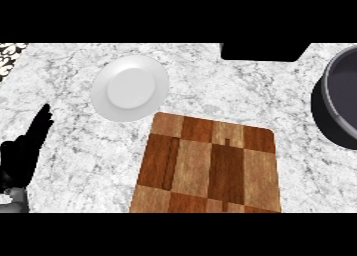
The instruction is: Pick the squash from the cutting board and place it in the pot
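The wooden cutting board (207, 165) lies in the lower middle of the head view, and nothing rests on it. No squash shows anywhere. The dark grey pot (346, 100) stands at the right edge, partly cut off; the part of its inside that shows holds nothing. My left hand (20, 155) rests at the lower left, fingers straight and pointing up, well to the left of the board. My right hand is out of the view.
A white plate (129, 88) sits just above the board's upper left corner. A black block (264, 51) lies at the top edge. A patterned surface (2, 62) shows at the top left corner. The counter is white marble.
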`<action>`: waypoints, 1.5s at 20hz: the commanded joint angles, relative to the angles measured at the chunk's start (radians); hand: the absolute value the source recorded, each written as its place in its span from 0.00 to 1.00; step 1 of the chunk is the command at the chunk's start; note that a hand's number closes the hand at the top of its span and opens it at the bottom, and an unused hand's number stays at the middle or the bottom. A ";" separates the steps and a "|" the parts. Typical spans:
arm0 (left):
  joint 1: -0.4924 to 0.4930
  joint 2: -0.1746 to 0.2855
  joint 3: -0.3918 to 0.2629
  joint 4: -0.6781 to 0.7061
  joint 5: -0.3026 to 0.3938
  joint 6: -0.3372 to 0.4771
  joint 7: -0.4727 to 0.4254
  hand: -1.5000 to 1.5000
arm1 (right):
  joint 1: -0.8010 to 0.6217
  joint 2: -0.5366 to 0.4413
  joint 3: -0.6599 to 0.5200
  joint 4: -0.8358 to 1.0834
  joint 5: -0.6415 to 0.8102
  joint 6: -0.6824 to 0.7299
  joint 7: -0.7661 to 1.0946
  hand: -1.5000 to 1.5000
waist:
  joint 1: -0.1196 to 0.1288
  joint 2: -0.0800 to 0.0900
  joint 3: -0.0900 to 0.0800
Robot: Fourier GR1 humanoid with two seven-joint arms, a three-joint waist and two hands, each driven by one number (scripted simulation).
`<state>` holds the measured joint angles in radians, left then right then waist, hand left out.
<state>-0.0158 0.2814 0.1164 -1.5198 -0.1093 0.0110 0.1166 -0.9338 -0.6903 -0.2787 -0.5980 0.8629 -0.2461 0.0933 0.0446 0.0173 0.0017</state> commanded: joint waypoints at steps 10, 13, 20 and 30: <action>-0.062 0.016 0.001 0.007 0.011 -0.034 0.019 0.50 | -0.079 0.000 -0.115 0.354 -0.055 -0.076 -0.132 0.00 | 0.041 0.023 0.004; -0.015 -0.014 -0.029 -0.033 -0.014 -0.012 0.018 0.50 | -0.096 -0.034 -0.153 0.365 -0.096 -0.032 -0.221 0.00 | 0.045 0.017 0.005; -0.008 -0.009 -0.014 -0.005 -0.012 -0.017 -0.012 0.50 | -0.124 0.001 -0.246 0.340 -0.191 -0.107 -0.355 0.00 | 0.029 0.012 0.004; -0.012 0.007 0.018 -0.050 -0.002 -0.011 0.055 0.50 | -0.107 -0.051 -0.457 0.364 -0.432 0.032 -0.513 0.00 | 0.003 0.002 0.002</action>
<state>-0.0090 0.2748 0.1190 -1.5564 -0.1146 0.0003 0.1346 -1.0402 -0.7146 -0.6924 -0.2584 0.4856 -0.2924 -0.3924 0.0558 0.0220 0.0048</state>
